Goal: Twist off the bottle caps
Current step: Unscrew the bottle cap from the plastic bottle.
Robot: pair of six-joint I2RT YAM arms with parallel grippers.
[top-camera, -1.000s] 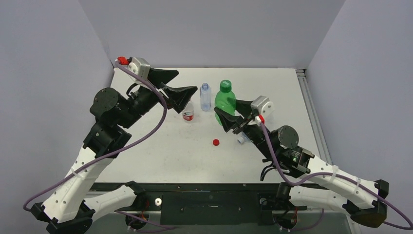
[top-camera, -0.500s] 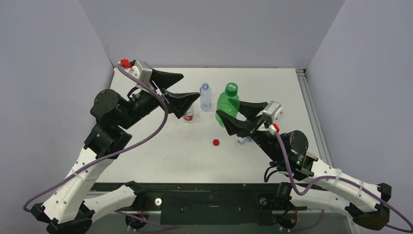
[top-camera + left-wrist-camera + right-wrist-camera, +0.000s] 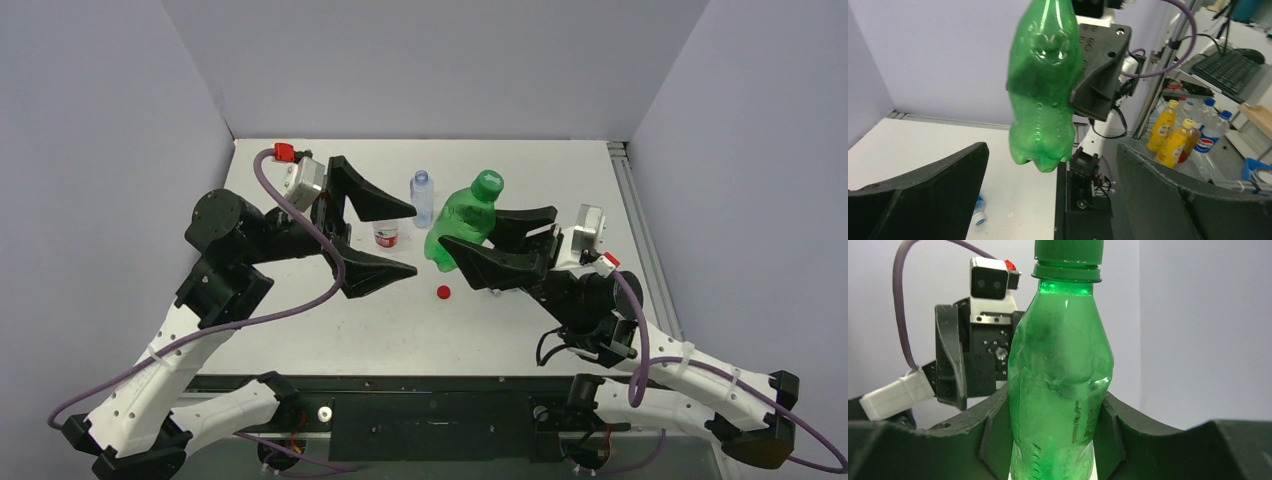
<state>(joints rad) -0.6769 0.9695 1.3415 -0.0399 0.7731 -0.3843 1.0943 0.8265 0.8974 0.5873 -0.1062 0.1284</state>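
**While My Right Claw Lifts the Green Bottle, My Left Waits Wide**

As the green bottle point(image 3: 460, 222) hangs tilted above the table point(image 3: 300, 320), my right claw point(image 3: 470, 232) is clenched around its waist. My left claw point(image 3: 413, 240) stands fully spread just beside the bottle's base, grasping nothing. The green cap point(image 3: 488, 181) sits screwed on the neck and points up toward the far right, the end away from my left claw.

To do this step well, I judge the cap and the left claw must first be brought face to face and lined up with the neck. The fingers should then close squarely on the cap alone, clear of the collar ring beneath it. The right claw must hold firm against the twist. The thin green wall looks likely to slip or buckle if that grip is careless.

A red cap point(image 3: 443, 292) lies loose on the table near the bottle. A red-labelled bottle point(image 3: 386, 235) and a clear bottle point(image 3: 422, 198) stand upright on the table far below my left fingers, well clear of the way across.
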